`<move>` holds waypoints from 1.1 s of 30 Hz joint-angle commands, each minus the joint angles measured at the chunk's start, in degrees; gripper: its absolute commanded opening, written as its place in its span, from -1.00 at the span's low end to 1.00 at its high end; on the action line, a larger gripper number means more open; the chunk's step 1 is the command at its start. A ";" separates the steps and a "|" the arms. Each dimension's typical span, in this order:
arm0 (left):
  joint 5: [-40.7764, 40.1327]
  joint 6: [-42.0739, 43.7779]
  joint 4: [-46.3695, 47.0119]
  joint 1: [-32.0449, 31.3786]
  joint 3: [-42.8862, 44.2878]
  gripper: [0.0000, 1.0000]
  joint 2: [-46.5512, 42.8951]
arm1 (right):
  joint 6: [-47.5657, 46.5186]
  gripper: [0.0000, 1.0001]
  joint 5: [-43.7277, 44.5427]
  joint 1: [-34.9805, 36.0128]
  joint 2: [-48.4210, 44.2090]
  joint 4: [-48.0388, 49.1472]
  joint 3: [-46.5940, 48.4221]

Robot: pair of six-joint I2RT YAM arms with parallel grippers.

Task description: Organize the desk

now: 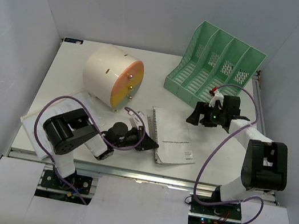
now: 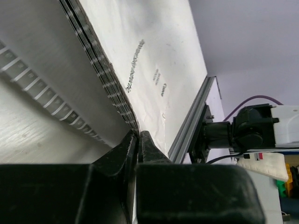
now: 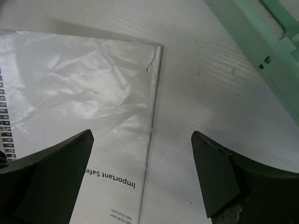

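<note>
One desk [image 1: 70,69], a white top boxed in by white walls, and everything sits on it. One mint-green file rack [image 1: 215,65] with four slots is at the far right, and one cream drum-shaped drawer box [image 1: 110,73] lies far left, its orange face toward the arms. One spiral-bound booklet [image 1: 174,140] is in the middle, its bound edge lifted off the desk, and one loose white sheet [image 1: 31,123] sits under the left arm. Two pincers: the left gripper [image 2: 138,136] is pinched tight on the booklet's bound edge, and the right gripper [image 3: 142,172] is spread wide, hovering over the booklet's far corner.
</note>
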 commanded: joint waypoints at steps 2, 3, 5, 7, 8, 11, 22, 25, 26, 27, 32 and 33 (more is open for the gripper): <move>-4.05 -0.21 -11.08 -0.09 1.42 -0.28 -3.92 | 1.02 0.83 -1.96 0.13 0.45 0.47 1.17; -4.88 -0.29 -13.77 -0.09 1.69 -0.02 -4.99 | 0.97 0.82 -2.14 0.16 0.53 0.44 1.18; -6.76 -0.17 -19.82 -0.09 2.35 0.62 -7.79 | 0.82 0.81 -2.29 0.20 0.77 0.29 1.20; -8.98 0.24 -27.10 -0.09 3.33 0.96 -11.53 | 0.68 0.80 -2.09 0.20 1.11 0.01 1.33; -9.63 0.29 -29.34 -0.13 4.12 0.96 -12.57 | 0.62 0.79 -2.17 0.22 1.36 -0.09 1.35; -12.15 -0.56 -37.75 -0.17 6.07 0.96 -15.38 | 0.81 0.74 -2.03 0.44 2.15 -0.29 1.19; -7.40 -8.47 -37.44 -0.51 10.32 0.96 -4.36 | 2.04 0.52 -1.89 1.10 4.13 0.29 0.49; -7.21 -10.19 -35.40 -1.30 12.13 0.94 -1.18 | 2.81 0.32 -2.77 1.10 4.94 0.96 -0.09; -7.49 -10.76 -35.03 -1.62 13.07 0.89 0.12 | 2.97 0.23 -3.13 1.10 5.35 1.12 -0.25; -7.78 -11.34 -34.63 -1.95 13.98 0.85 1.41 | 3.14 0.14 -3.50 1.10 5.75 1.28 -0.42; -9.04 -13.45 -31.02 -2.73 15.46 0.70 6.22 | 4.22 -0.38 -5.99 1.20 7.16 1.88 -0.85; -9.30 -13.60 -30.30 -2.78 15.51 0.69 6.78 | 4.43 -0.46 -6.66 1.25 7.67 1.83 -0.85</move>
